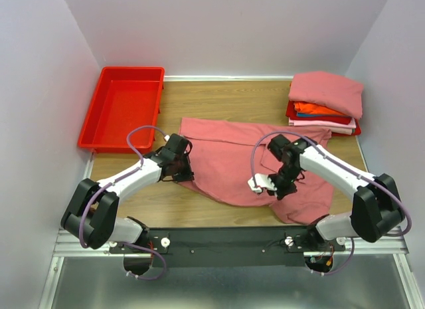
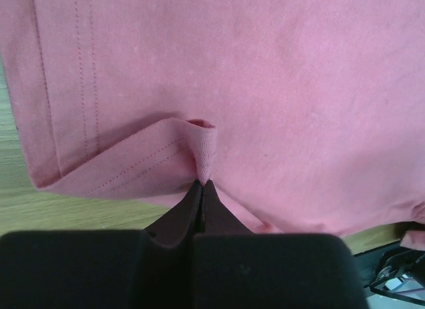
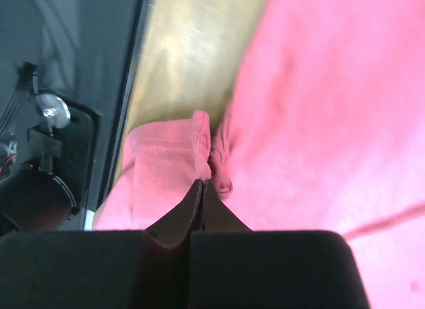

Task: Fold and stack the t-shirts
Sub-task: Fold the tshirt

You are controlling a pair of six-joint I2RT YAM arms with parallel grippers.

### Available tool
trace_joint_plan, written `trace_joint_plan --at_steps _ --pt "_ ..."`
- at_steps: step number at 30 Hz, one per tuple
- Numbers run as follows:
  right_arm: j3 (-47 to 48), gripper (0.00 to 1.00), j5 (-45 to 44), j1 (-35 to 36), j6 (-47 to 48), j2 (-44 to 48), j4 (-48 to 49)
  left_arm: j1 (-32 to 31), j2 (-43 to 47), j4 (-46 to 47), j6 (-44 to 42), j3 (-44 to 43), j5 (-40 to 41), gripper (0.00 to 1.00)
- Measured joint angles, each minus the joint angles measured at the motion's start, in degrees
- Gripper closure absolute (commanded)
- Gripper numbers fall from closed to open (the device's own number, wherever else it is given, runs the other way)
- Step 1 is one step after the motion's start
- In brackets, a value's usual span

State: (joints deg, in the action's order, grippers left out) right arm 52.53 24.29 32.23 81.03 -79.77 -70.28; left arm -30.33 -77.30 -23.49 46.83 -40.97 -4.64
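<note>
- A large salmon-pink t-shirt (image 1: 232, 159) of soft, matte knit lies spread in the middle of the wooden desk (image 1: 219, 100). Its outline is irregular and a long crease runs across it.
- The left claw (image 2: 201, 184) is pressed together on a small upright fold of that shirt's hem at the cloth's left edge. The left wrist view shows what the top view cannot: double rows of stitching along the hem, and the corner doubled over on itself.
- The right claw (image 3: 202, 184) is pinching a bunched, stitched edge of the same shirt on its near right part. The right wrist view is soft and blurred. It shows the pale wood grain just beside the cloth and the dark rail at the near edge.
- Only the top view shows the stack of folded t-shirts (image 1: 325, 100) at the far right corner. A dusty pink one lies on top, with orange, pale pink and red layers under it.
- Only the top view also shows the red bin (image 1: 123, 113), a glossy, shallow plastic rectangle at the far left, well apart from the spread shirt.
</note>
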Motion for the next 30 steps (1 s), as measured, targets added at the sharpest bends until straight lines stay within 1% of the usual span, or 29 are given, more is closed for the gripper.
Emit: trace_joint_plan --at_steps 6,9,12,15,16,18,19,20,23,25,27,30 --pt "2.9 0.99 1.9 -8.9 1.4 0.2 0.2 0.8 0.0 0.1 -0.6 0.0 -0.2 1.00" --pt "4.7 1.00 2.6 -11.9 2.2 -0.3 0.4 1.1 0.0 0.2 -0.9 0.0 -0.2 1.00" --pt "6.3 0.99 3.6 -13.6 3.1 -2.0 0.6 1.4 0.0 0.3 -1.2 0.0 -0.2 1.00" --pt "8.2 0.88 4.0 -14.5 2.5 -4.9 1.9 1.6 0.0 0.3 -1.4 0.0 -0.2 1.00" --pt "8.5 0.74 4.0 -14.6 1.4 -5.9 2.8 1.7 0.0 0.3 -1.4 0.0 -0.3 1.00" --pt "8.5 0.62 3.4 -14.6 -2.2 -6.7 6.4 1.8 0.0 0.5 -1.4 0.0 -0.4 1.00" --pt "8.5 0.50 2.6 -14.7 -5.0 -6.7 9.3 1.9 0.0 0.7 -1.4 0.0 -0.4 1.00" --pt "8.5 0.46 2.0 -14.7 -7.5 -6.7 11.1 2.0 0.0 0.8 -1.4 0.0 -0.5 1.00" --pt "8.9 0.43 0.1 -14.7 -16.5 -5.3 18.5 2.4 0.0 1.4 -1.5 0.0 -0.6 1.00" --pt "9.5 0.43 0.1 -14.7 -20.9 -3.7 20.3 2.5 -0.2 1.7 -1.6 0.0 -0.7 1.00" --pt "10.2 0.45 1.0 -14.8 -22.5 -1.3 19.0 2.7 -0.7 2.0 -1.8 0.0 -1.0 1.00" --pt "10.0 0.47 2.1 -14.8 -21.9 1.4 13.4 3.0 -1.0 2.5 -2.1 0.0 -1.2 1.00"
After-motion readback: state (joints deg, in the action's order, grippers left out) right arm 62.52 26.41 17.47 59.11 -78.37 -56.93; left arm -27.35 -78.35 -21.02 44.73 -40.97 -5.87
